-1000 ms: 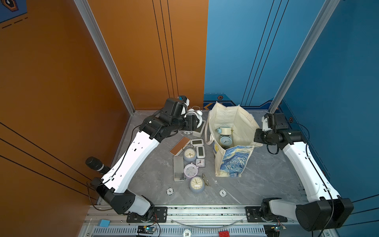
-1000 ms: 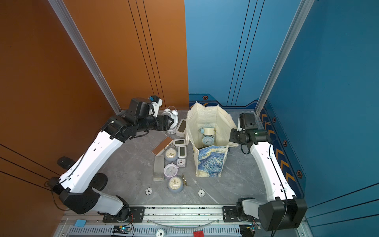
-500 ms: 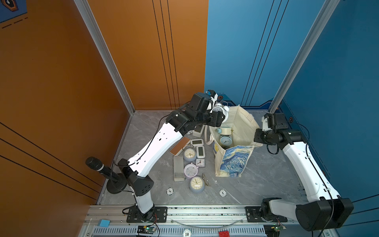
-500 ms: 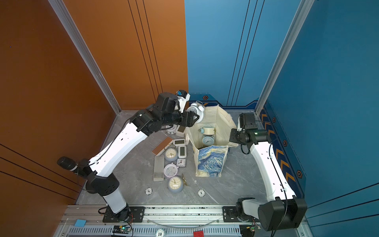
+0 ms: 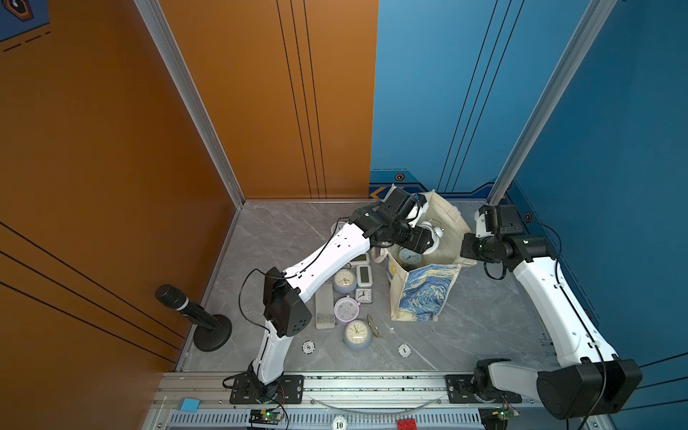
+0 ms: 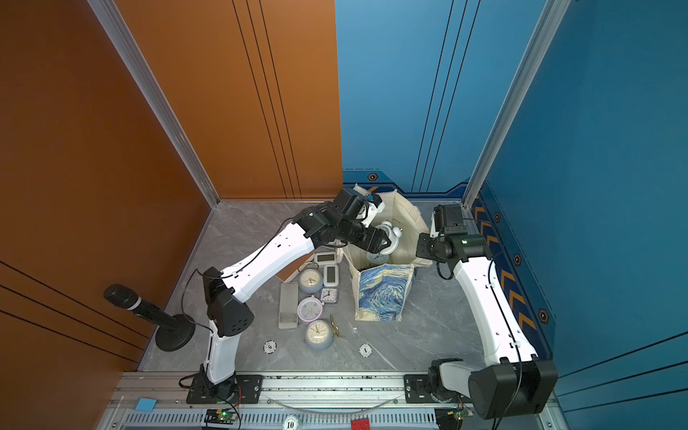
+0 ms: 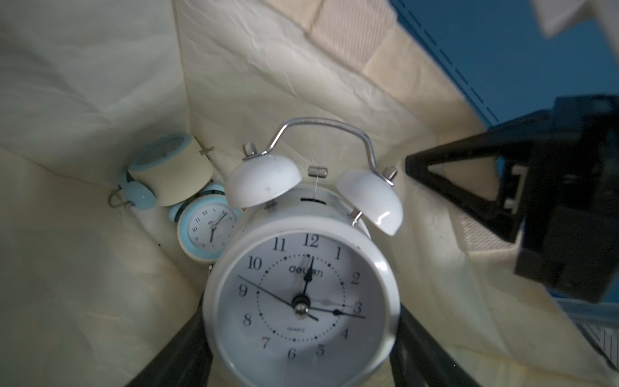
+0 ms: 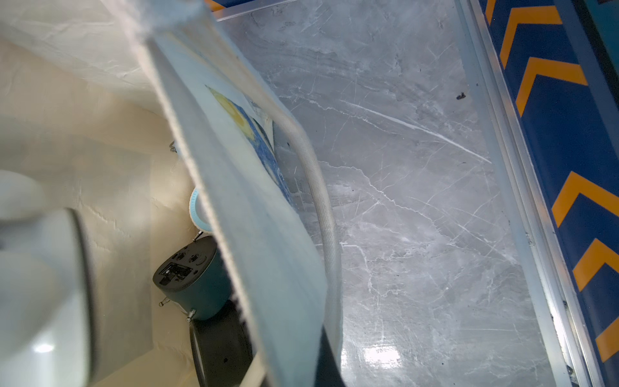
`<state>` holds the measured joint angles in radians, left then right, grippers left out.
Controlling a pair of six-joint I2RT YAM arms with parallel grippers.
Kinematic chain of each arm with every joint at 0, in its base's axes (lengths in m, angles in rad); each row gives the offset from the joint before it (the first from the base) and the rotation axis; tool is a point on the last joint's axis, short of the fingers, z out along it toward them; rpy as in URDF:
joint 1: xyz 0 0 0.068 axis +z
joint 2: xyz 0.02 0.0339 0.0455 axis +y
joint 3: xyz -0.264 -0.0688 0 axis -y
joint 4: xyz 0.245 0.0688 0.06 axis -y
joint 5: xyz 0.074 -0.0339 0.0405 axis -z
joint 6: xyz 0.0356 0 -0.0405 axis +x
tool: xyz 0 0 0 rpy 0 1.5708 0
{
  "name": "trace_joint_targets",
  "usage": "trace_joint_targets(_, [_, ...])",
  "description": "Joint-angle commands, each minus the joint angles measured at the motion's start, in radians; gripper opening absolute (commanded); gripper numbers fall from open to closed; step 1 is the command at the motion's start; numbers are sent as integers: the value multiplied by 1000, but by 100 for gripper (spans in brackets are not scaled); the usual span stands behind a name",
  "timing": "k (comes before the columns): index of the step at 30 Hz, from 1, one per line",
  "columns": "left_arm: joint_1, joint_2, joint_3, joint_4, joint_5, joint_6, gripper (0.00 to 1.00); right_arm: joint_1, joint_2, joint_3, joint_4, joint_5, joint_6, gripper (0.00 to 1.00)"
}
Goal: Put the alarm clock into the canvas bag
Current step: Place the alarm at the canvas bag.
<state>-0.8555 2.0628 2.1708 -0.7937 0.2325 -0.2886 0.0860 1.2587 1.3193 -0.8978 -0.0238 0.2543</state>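
Left claw (image 6: 379, 240) is pinching the white alarm clock (image 7: 301, 295) by its sides, face up to the wrist camera, and it hangs right in the mouth of the canvas bag (image 5: 424, 294), cream lining all around it! Right claw (image 5: 466, 250) is pressed together on the bag's rim, pulling the mouth wide. So the carry looks all but done: what's left, I'd say, is to lower it, let go and pull the arm clear. Down at the bottom, a small blue clock (image 7: 209, 231) and a cream one beside it already lie inside. Out on the grey marble-look table (image 5: 484, 316) a cluster of clocks (image 5: 346, 309) waits beside a grey block (image 5: 324, 305), just left of the bag. A microphone (image 5: 178, 299) stands by the orange wall, blue panels behind and to the right
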Motion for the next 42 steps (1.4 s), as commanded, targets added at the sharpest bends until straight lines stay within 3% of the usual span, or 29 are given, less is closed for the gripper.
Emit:
trace_joint_targets(1, [-39, 4, 3, -55, 89, 86, 34, 1, 1, 42, 7, 15, -28, 4])
trace_joint_targets(9, [-64, 64, -61, -189, 237, 203, 34, 1, 6, 46, 9, 2, -26, 4])
trace_joint_targets(14, [-75, 139, -33, -297, 248, 267, 36, 1, 3, 54, 9, -1, -20, 4])
trace_joint_targets(19, [-71, 204, 27, -377, 201, 289, 48, 1, 1, 56, 9, -3, -19, 4])
trace_joint_targets(23, [-71, 201, 64, -376, 188, 286, 69, 3, -2, 55, 9, 1, -18, 5])
trace_joint_targets(27, [-59, 176, 100, -375, 186, 270, 83, 3, -2, 48, 10, -2, -17, 4])
trace_joint_targets(29, [-53, 158, 115, -374, 176, 257, 85, 4, -4, 42, 8, -3, -15, 4])
trace_joint_targets(31, [-48, 142, 132, -374, 173, 250, 99, 4, -9, 35, 8, -3, -15, 5])
trace_joint_targets(42, [-3, 73, 296, -372, 103, 152, 100, 5, -36, 8, -13, -14, -2, 5])
